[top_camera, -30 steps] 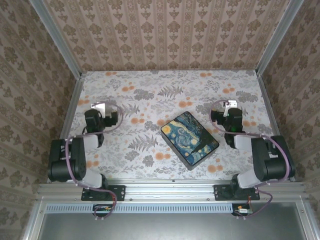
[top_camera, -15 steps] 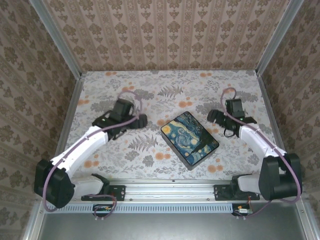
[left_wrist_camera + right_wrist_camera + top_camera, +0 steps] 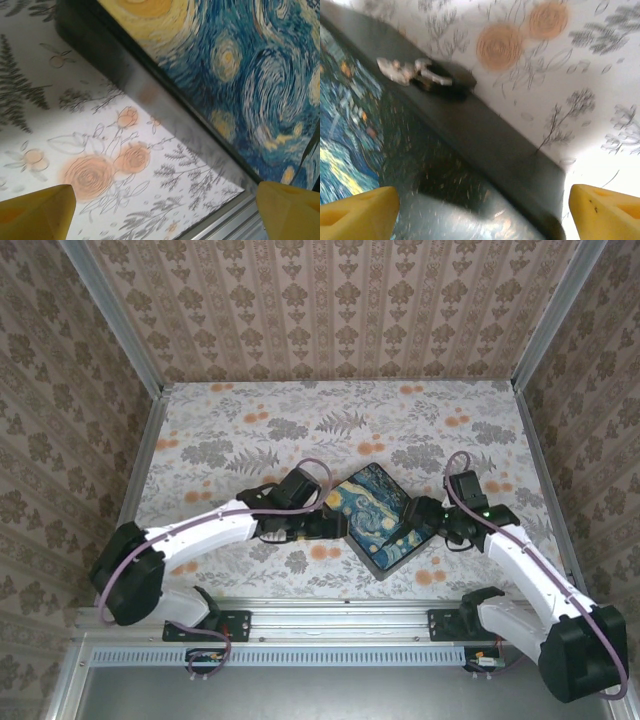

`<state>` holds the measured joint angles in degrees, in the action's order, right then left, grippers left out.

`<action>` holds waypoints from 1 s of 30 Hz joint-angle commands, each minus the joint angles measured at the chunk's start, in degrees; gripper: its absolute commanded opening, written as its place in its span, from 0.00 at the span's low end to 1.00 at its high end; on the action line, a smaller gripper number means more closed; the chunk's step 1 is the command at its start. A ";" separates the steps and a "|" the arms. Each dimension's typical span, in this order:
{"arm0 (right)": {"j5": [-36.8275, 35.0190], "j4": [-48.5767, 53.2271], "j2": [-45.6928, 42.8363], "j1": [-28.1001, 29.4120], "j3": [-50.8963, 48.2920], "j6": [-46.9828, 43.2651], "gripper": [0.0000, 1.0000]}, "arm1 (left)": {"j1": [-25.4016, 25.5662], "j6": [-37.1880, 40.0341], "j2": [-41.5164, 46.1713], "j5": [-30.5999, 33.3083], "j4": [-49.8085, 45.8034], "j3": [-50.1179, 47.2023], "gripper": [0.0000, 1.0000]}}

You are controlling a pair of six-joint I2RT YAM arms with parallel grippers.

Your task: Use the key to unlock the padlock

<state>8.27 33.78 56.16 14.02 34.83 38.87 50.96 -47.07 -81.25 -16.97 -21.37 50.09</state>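
The key is out of view. A black box with a blue-and-yellow swirl-painted lid [image 3: 380, 512] lies at the table's middle. My left gripper [image 3: 326, 525] hangs open at the box's near-left edge; in the left wrist view its yellow fingertips [image 3: 42, 212] flank bare tablecloth beside the box [image 3: 240, 75], and the gripper [image 3: 165, 215] holds nothing. My right gripper [image 3: 424, 516] is open over the box's right corner. In the right wrist view the gripper [image 3: 482, 212] straddles the box's dark side wall [image 3: 485, 130]. A small silver-and-black padlock [image 3: 422, 75] sits on that wall.
The floral tablecloth [image 3: 250, 430] spreads around the box. A metal rail [image 3: 340, 608] runs along the near edge, seen close under the left gripper as the rail [image 3: 235, 222]. Wallpapered walls [image 3: 340, 310] close in the back and both sides.
Both arms have swung in from the outer sides of the table to the box, the left to its left edge, the right to its right corner. The box has not moved.
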 commanded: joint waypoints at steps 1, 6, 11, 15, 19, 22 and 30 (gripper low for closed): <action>0.96 2.11 0.43 3.52 -0.47 3.07 0.89 | -1.61 -3.80 -1.86 -2.01 7.08 1.25 0.94; -0.35 -0.66 3.72 10.87 1.70 7.83 0.88 | -8.91 -3.50 -5.79 -1.14 9.83 4.06 0.94; -1.39 -7.01 13.24 19.17 8.20 11.03 0.88 | -17.90 3.15 -10.85 -4.41 7.75 11.47 0.93; -3.25 -8.27 25.09 25.53 17.34 9.87 0.90 | -21.81 8.77 -16.60 -7.89 3.23 19.17 0.93; -3.15 -10.01 34.07 28.34 24.74 9.19 0.91 | -24.46 12.40 -21.92 -9.31 0.05 25.19 0.92; -2.69 -10.68 37.63 28.77 28.28 8.95 0.91 | -27.32 16.29 -23.02 -5.04 -6.93 31.27 0.90; -2.13 -6.38 38.88 27.96 31.64 3.95 0.93 | -28.67 23.62 -10.00 19.82 -27.74 31.97 0.94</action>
<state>6.04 24.99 94.96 42.37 65.30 45.12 22.33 -27.57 -98.39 -6.63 -37.95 83.90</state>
